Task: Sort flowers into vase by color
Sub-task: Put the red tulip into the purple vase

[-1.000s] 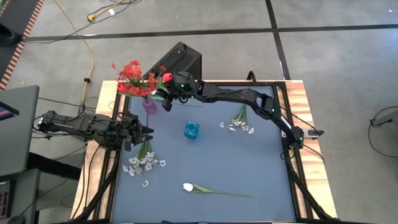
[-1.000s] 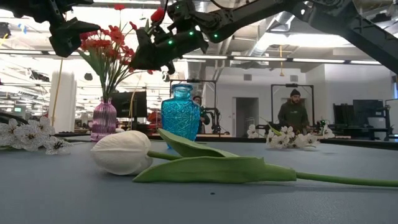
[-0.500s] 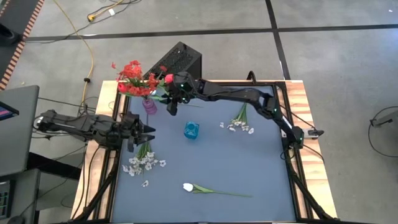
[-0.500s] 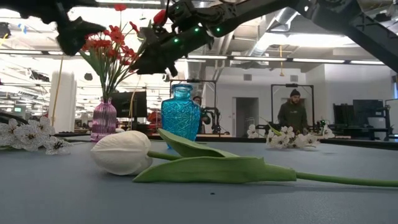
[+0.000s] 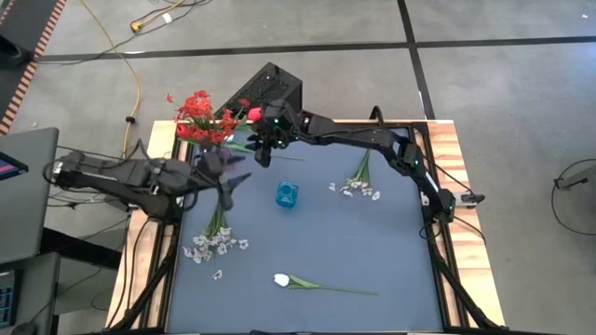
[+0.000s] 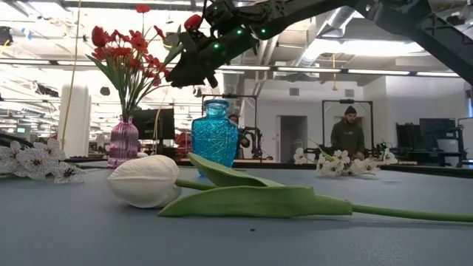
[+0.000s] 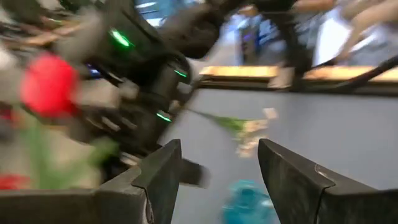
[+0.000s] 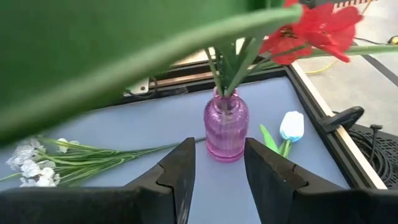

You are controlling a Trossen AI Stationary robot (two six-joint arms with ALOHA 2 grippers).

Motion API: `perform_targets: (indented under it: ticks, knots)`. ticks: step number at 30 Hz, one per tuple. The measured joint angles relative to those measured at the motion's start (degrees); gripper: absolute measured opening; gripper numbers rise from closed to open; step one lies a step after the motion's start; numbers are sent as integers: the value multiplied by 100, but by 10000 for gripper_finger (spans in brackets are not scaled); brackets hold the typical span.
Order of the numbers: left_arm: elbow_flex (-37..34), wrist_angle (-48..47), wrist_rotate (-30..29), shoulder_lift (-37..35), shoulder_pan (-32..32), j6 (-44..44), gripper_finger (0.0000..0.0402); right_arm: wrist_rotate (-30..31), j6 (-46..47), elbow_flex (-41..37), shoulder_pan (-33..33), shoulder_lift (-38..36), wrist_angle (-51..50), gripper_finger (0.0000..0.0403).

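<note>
Red tulip (image 5: 253,114) with its green stem sits caught on top of my right gripper (image 5: 264,147), upper middle of the high view, just right of the pink vase (image 8: 226,134) of red flowers (image 5: 199,116). My left gripper (image 5: 226,180) hangs open nearby, holding nothing.

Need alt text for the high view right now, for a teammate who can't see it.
A red tulip is caught on top of the right gripper near the pink vase of red flowers. The left gripper hovers close by; white flowers lie around a blue vase.
</note>
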Motion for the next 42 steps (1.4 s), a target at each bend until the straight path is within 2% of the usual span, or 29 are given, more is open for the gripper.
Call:
perform_targets:
  ticks: [3, 6, 8, 12, 20, 28, 37, 42]
  knots:
    - [1041, -890, -534, 604, 139, 324, 203, -4, -46, 0, 4, 0, -1, 164]
    - [1933, -1492, -527, 1121, 517, 635, 203, -4, -61, 0, 0, 0, 11, 164]
    - [2436, -1842, -353, 1394, 891, 686, 203, -4, -61, 0, -3, 0, 41, 164]
    - [3056, -2402, 481, 1699, 1735, 787, 203, -4, -61, 0, 0, 0, 46, 164]
    - [3107, -2894, 1965, 1783, 3004, 1151, 203, -34, -194, 0, 13, 0, 43, 164]
    - [3107, -2864, 2632, 1790, 3404, 1350, 203, -37, -192, 0, 15, 0, 36, 164]
    - [3107, -2608, 2776, 1802, 3568, 1453, 203, -168, -192, 0, 19, 0, 41, 164]
    - [3107, -2489, 2905, 2172, 3659, 1545, 203, -168, -186, -1, 19, 0, 32, 164]
